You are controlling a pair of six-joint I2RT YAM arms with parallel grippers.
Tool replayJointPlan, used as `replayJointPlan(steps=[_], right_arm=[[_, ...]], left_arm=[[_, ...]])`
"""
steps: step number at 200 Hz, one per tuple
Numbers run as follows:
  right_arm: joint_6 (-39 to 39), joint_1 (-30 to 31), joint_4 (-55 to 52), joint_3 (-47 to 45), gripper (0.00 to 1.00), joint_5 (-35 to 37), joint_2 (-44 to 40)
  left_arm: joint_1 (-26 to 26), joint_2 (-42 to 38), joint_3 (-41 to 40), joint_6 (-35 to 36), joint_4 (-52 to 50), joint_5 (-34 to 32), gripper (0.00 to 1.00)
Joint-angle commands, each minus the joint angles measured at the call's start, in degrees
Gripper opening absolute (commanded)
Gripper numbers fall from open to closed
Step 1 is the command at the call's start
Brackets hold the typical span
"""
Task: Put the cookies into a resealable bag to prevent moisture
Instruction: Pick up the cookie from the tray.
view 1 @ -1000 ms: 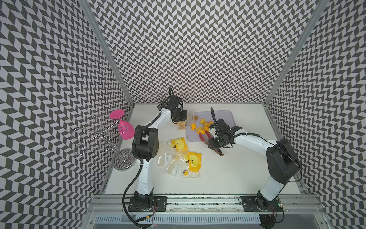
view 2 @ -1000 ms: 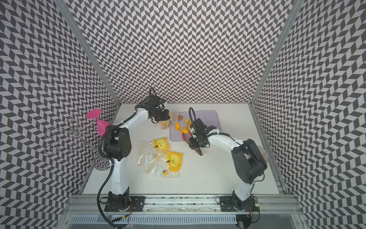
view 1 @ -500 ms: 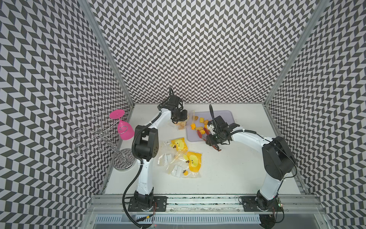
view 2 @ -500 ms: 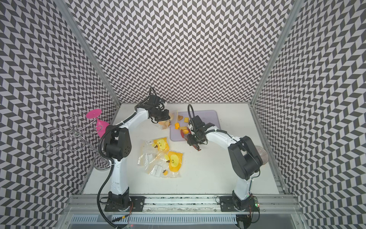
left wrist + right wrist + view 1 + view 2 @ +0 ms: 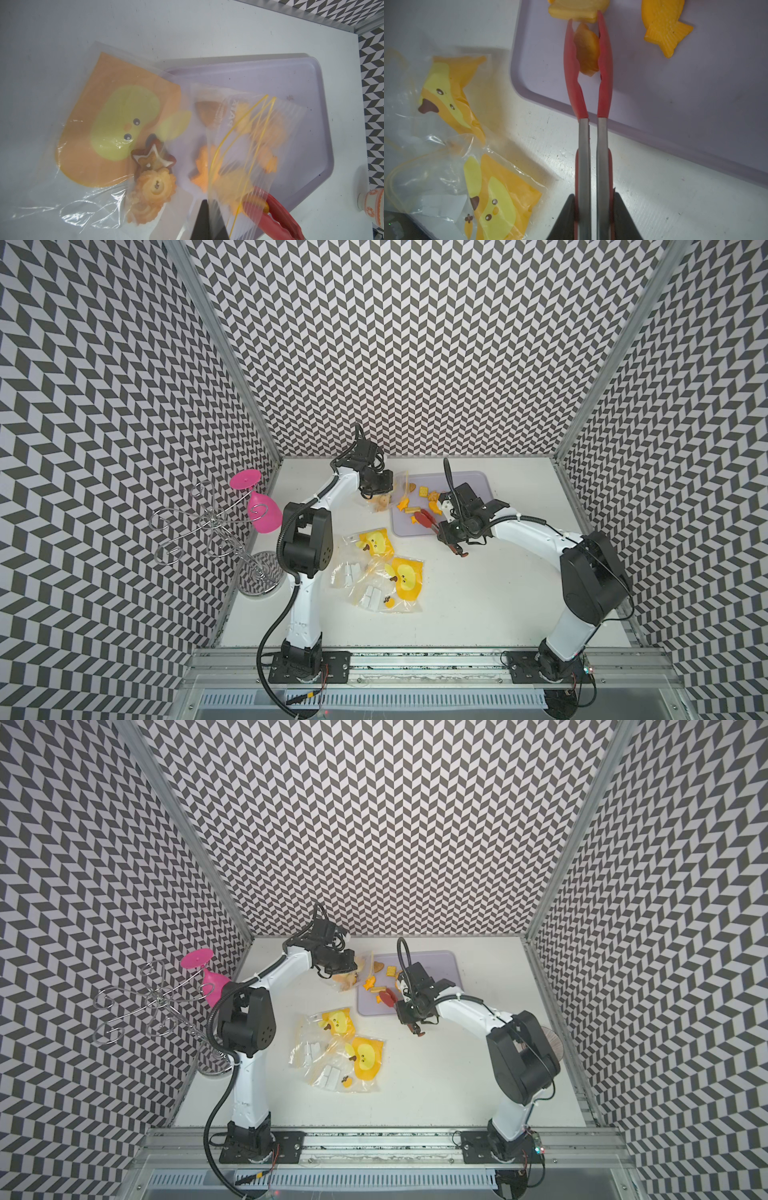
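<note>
Partly done: left hand (image 5: 373,494) clenches bag (image 5: 93,187) holding some cookies (image 5: 154,187); right hand (image 5: 593,207) clamps tongs (image 5: 604,62) pinching 1; others lie on tray (image 5: 675,104).

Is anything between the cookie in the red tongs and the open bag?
Nothing tall. A yellow cookie and others lie flat on the tray between the cookie in the tongs and the bag; lifted, it should clear them.
</note>
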Motion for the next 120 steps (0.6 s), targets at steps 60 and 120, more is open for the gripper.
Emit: replayJointPlan(steps=[60, 120], right_arm=[[0.6, -0.28, 2.12, -2.3, 0.0, 1.48, -7.49], [2.77, -1.23, 6.08, 1.71, 0.0, -0.09, -12.13]], left_arm=[[0.36, -2.13, 0.15, 0.01, 0.42, 0.38, 0.0], [0.26, -1.99, 0.08, 0.18, 0.5, 0.89, 0.0]])
